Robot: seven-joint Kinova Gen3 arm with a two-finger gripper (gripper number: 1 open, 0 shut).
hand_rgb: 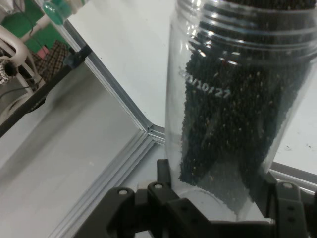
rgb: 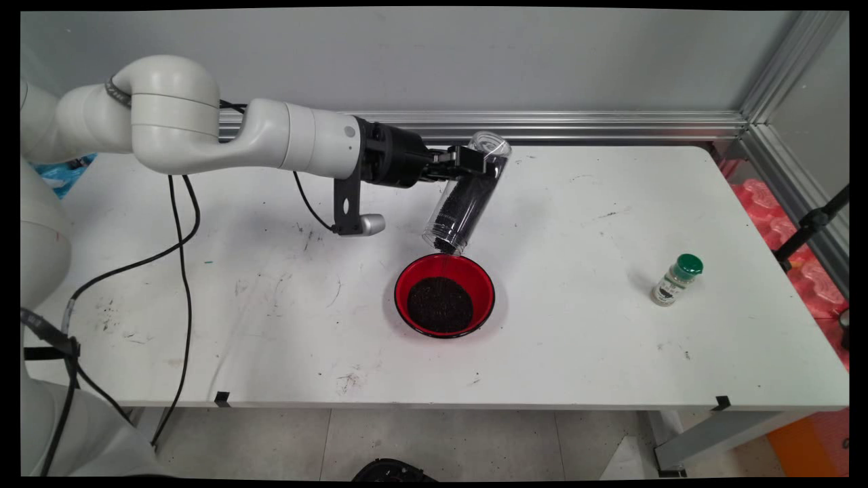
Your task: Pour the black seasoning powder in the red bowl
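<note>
The tool (rgb: 468, 163) pinches a clear plastic jar (rgb: 464, 203) near its closed base, one finger on each side of the wall, as the hand view shows with the jar (hand_rgb: 233, 114) standing between the black fingers. The jar is tipped steeply, its open mouth pointing down and toward the near side, hanging just above the far rim of a red bowl (rgb: 444, 295) that sits about mid-surface. Dark grains (rgb: 461, 207) fill much of the jar's lower length (a faint printed date shows on the wall in the hand view), and a round heap of the same dark grains (rgb: 439, 303) already lies in the bottom of the bowl. A few grains seem to be at the mouth, though whether they are falling at this instant is hard to tell.

Judging by that, part of the contents is in the bowl and a good share is left in the jar; its upper, base end looks clear.

Well apart on the right of the white surface (rgb: 271, 305) stands a small shaker bottle with a green cap (rgb: 676, 279), upright and untouched.
</note>
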